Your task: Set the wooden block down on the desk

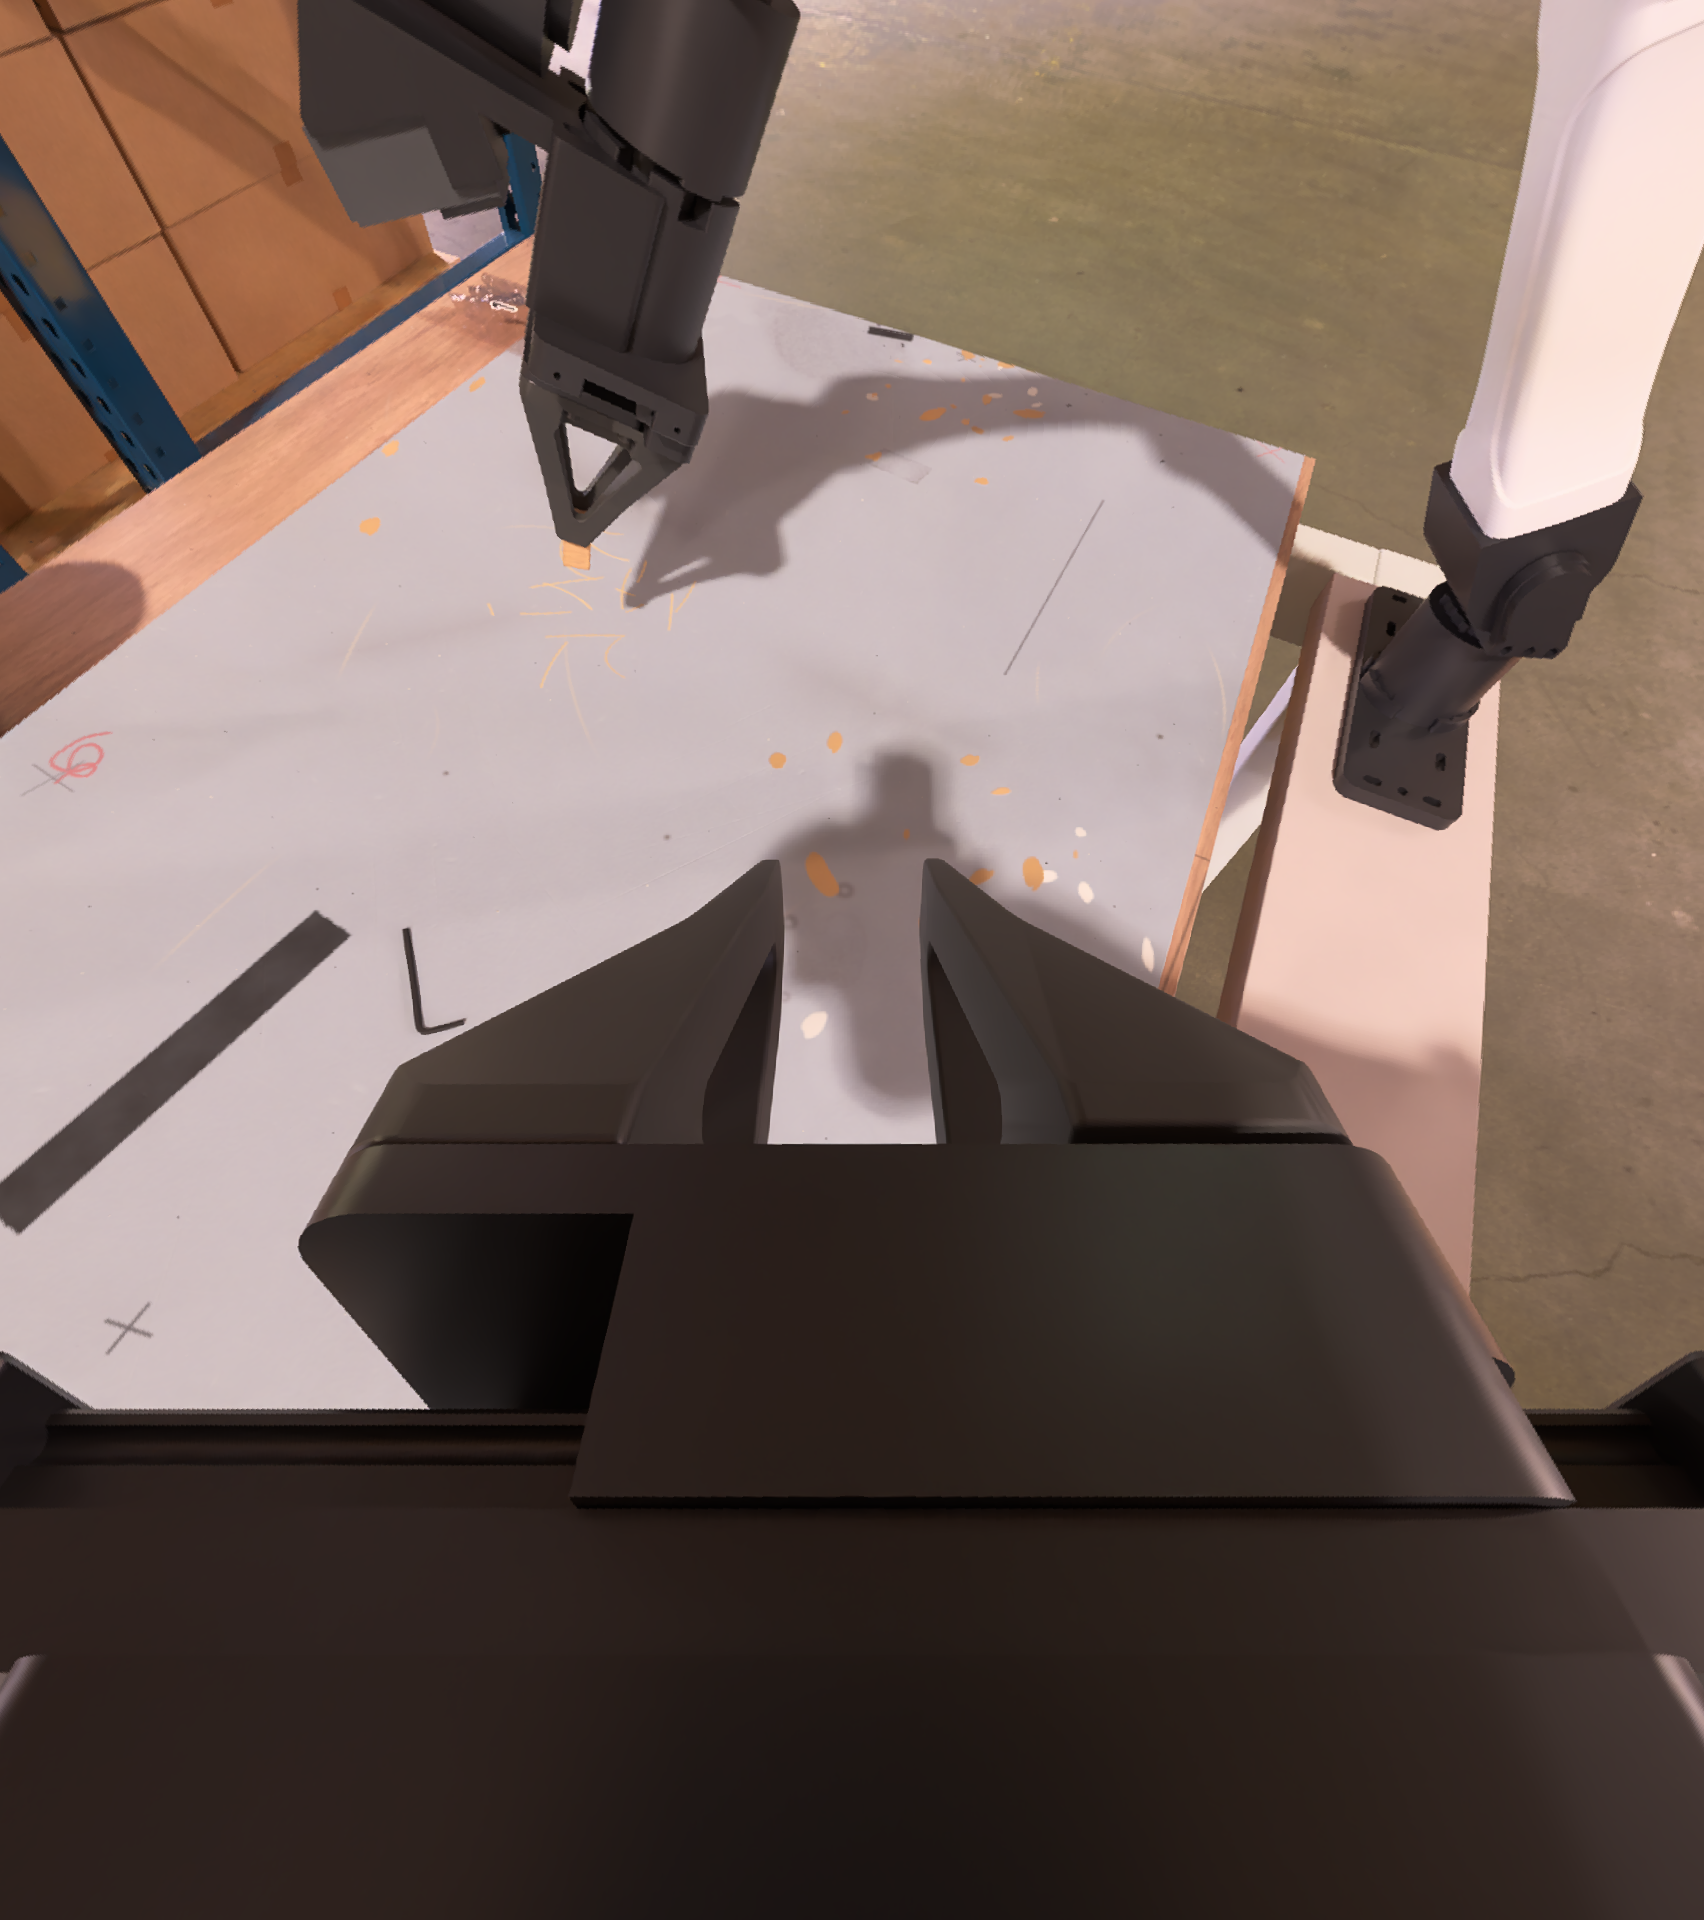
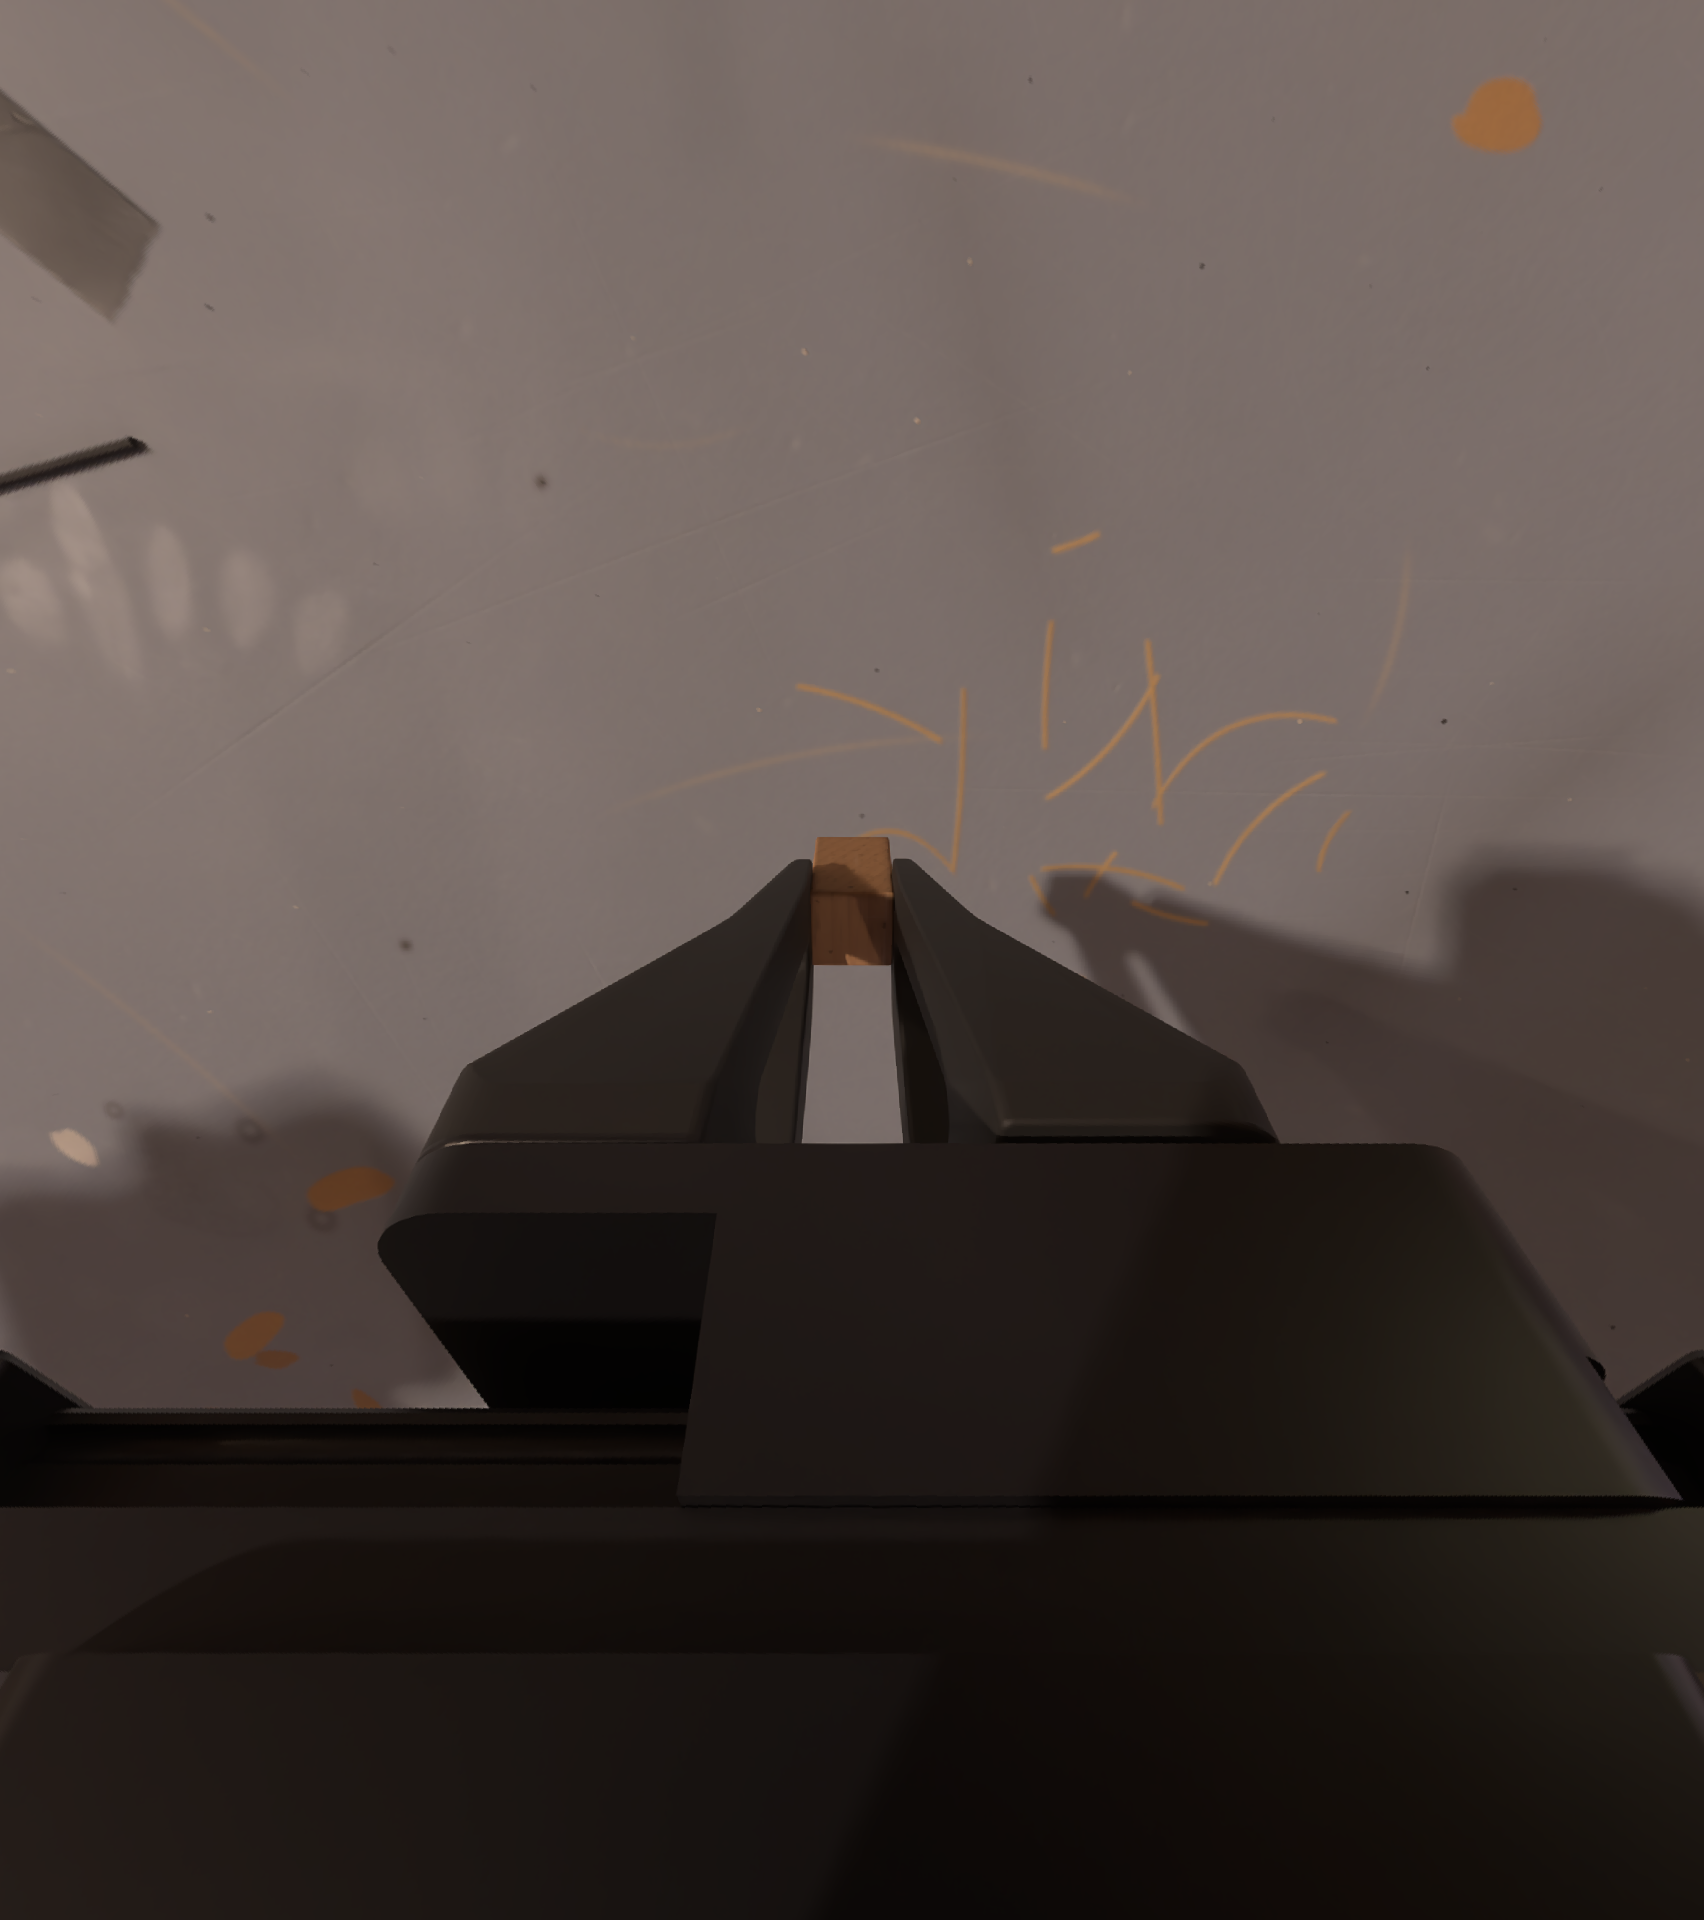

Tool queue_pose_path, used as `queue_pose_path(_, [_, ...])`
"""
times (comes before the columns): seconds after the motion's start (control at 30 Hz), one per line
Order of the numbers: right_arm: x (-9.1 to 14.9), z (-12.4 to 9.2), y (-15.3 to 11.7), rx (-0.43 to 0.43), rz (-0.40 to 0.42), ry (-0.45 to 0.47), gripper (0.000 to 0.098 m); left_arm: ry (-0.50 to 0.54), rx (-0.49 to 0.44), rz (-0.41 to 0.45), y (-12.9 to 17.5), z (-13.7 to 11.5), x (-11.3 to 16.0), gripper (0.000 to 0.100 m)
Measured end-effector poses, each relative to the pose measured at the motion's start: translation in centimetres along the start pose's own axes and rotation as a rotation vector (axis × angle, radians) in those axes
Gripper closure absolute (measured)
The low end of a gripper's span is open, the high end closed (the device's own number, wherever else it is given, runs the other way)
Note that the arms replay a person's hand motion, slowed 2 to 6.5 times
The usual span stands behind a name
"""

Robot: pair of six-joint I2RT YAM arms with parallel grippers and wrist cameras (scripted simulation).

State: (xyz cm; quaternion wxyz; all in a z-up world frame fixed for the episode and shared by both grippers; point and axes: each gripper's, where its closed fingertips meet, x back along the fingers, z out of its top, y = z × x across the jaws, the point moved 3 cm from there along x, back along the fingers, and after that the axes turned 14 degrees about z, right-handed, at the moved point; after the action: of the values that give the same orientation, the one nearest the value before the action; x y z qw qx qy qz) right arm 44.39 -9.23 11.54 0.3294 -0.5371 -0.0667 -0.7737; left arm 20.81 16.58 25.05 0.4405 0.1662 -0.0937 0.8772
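Above our scuffed grey surface [image 2: 536,312], our right gripper [image 2: 852,883] fingers pinch the wooden block [image 2: 850,914] mid-frame; our left gripper [image 1: 853,883] fingers stand narrowly parted, empty

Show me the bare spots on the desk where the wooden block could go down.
Bare grey desk lies right under the right gripper, shut on the wooden block, among orange scratches only. More room spreads between that spot and the hex key. Nearer the left gripper, the key and the dark tape strip crowd the surface.
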Motion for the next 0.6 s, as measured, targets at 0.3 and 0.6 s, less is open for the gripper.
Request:
queue_pose_path(0.3, [-2.5, 0.2, 0.6, 0.019, -0.033, -0.079, 0.0853, -0.036, 0.003, -0.008, 0.0, -0.6, -0.6, 0.078])
queue_pose_path(0.6, [-4.3, 0.2, 0.8, 0.05, -0.049, -0.16, 0.0854, -0.039, 0.005, -0.004, -0.2, -0.5, -0.5, 0.078])
